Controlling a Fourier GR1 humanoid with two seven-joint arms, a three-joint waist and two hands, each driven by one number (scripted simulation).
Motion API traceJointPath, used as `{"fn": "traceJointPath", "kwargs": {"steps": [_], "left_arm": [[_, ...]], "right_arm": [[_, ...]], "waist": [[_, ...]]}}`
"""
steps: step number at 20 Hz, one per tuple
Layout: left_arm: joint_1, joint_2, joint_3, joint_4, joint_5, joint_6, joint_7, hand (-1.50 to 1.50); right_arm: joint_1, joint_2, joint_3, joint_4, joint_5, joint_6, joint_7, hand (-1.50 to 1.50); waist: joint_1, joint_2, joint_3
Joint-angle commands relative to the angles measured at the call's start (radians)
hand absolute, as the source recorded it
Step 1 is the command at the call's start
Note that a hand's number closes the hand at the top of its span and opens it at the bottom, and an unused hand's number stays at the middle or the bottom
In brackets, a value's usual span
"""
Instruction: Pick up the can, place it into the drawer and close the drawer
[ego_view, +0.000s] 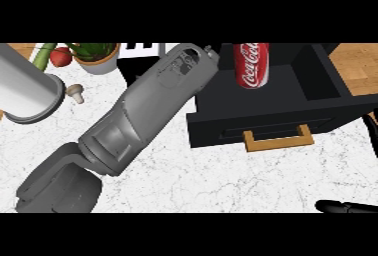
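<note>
A red cola can (252, 65) is held over the open black drawer (325, 107), near its back left part. The drawer's front carries a wooden handle (279, 140) and faces me. My left forearm (140, 115) stretches from the lower left up to the drawer's left rear corner. Its hand is past the top of the picture and does not show. Only the black fingers of my right hand (347, 206) show, lying straight at the lower right edge, away from the drawer.
A large grey cylinder (26, 90) stands at the left with a small mushroom (75, 92) beside it. Behind them are a potted plant (100, 57) and a red vegetable (61, 56). White marble counter (221, 180) spreads in front of the drawer.
</note>
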Motion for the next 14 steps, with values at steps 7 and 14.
{"fn": "traceJointPath", "kwargs": {"steps": [7,14], "left_arm": [[0.059,0.0,-0.089,0.021,0.049,0.058,-0.044,-1.5],[0.072,0.0,-0.102,0.055,0.069,0.098,-0.095,-1.5]], "right_arm": [[-0.051,-0.002,0.028,0.025,0.038,-0.014,0.005,-1.5],[-0.006,-0.002,0.025,-0.025,0.007,0.008,0.005,-1.5]], "waist": [[-0.028,0.008,0.0],[-0.028,0.005,-0.001]]}}
